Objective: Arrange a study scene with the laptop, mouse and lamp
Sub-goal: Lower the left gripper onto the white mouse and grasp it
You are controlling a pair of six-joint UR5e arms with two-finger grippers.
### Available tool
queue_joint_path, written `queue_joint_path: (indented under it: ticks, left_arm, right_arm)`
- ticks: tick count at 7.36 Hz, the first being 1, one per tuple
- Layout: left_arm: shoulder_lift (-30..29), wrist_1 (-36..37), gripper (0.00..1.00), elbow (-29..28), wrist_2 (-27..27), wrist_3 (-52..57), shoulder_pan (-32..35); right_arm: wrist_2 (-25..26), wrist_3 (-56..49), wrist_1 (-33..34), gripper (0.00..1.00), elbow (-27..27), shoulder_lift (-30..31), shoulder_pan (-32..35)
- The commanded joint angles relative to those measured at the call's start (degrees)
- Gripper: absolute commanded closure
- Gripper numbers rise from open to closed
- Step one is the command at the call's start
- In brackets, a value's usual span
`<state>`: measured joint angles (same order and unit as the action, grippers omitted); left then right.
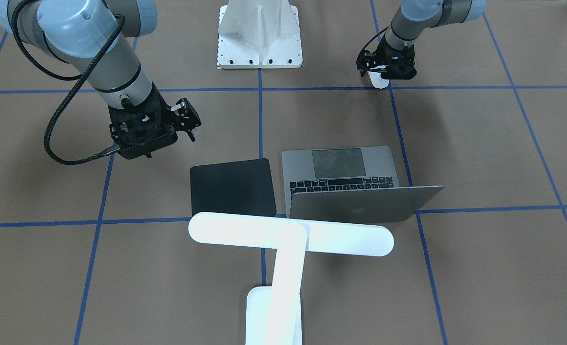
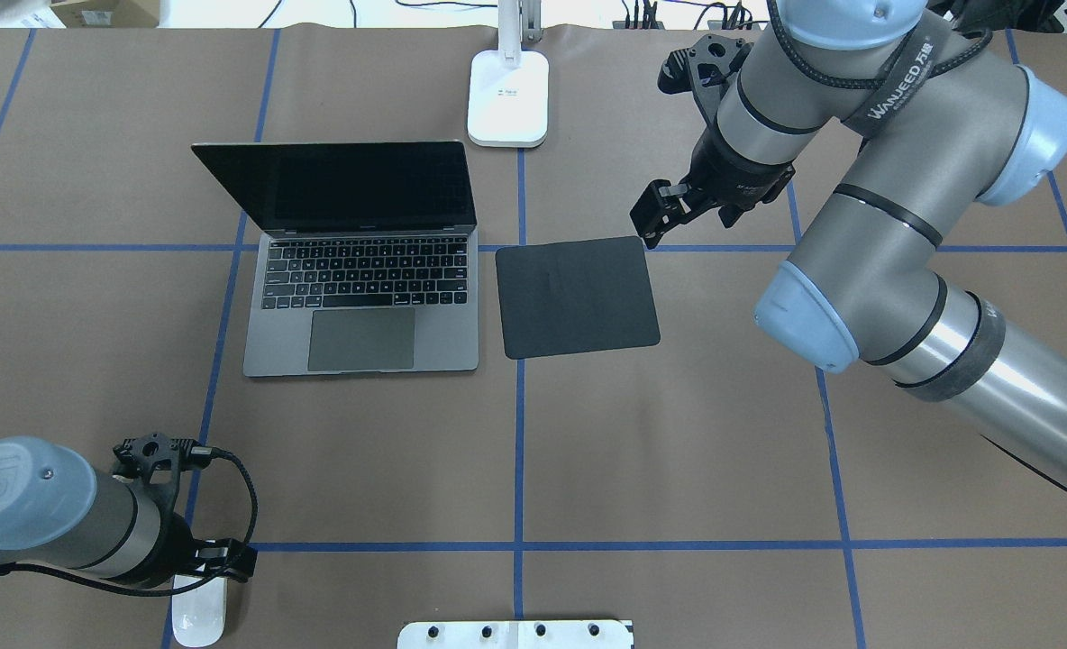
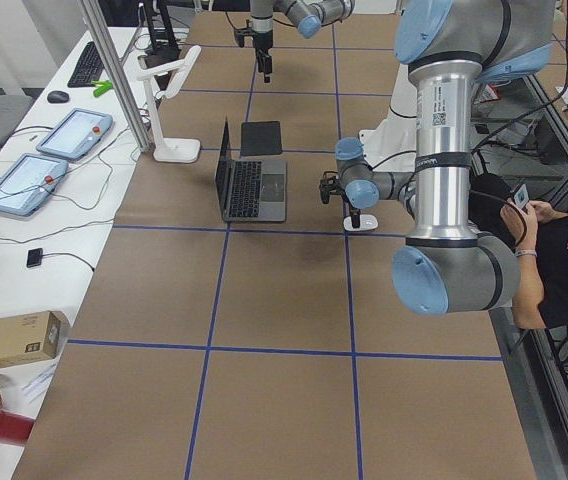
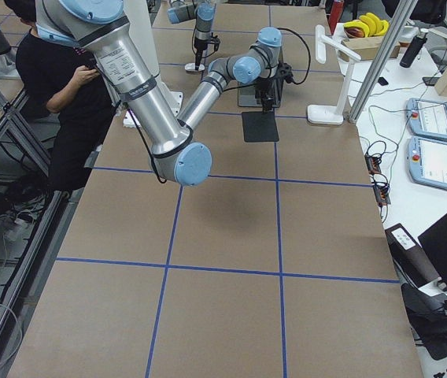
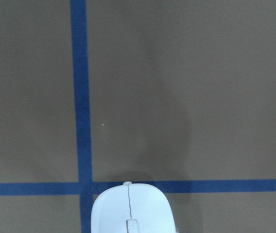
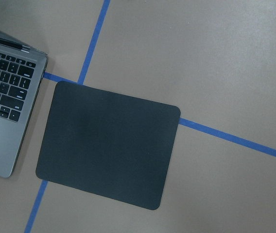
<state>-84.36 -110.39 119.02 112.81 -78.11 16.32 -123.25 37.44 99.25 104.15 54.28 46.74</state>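
Mouse at desk's near edge beneath left gripper, well apart from pad; hold impossible to tell. Right gripper spread, empty, over pad's far corner. Laptop open beside pad, lamp behind.

Left claw at the mouse, hold impossible to tell; right claw empty.
The white mouse peeks from beneath the left claw on the brown surface; mouse pad lies just past the right claw, laptop beside it.
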Motion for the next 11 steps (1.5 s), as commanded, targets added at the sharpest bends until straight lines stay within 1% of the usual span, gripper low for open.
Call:
queue_joint_path:
  ticks: [1,5,7,9,11]
  left_arm:
    - [0.4,0.0,0.06,0.2,0.4,-0.2,-0.1]
    - [0.9,0.0,0.07,-0.3,0.6,-1.1,-0.2]
    - [0.8,-0.1,0.11,-0.4,2.6,-1.2,-0.4]
    - [0.5,-0.1,0.19,-1.0,2.7,-1.1,-0.5]
    - [0.2,-0.5,0.2,-1.9,2.9,-1.1,-0.6]
  right_arm:
    - [0.9,0.0,0.1,0.0,0.0,-0.1,-0.7]
    - [1.6,0.1,0.1,0.0,0.0,-0.4,-1.3]
    - [1.8,0.1,0.1,0.0,0.1,-0.6,-1.6]
    - [1.8,0.1,0.1,0.0,0.1,-0.9,-1.8]
    - [3.0,0.1,0.1,0.0,0.0,-1.0,-2.0]
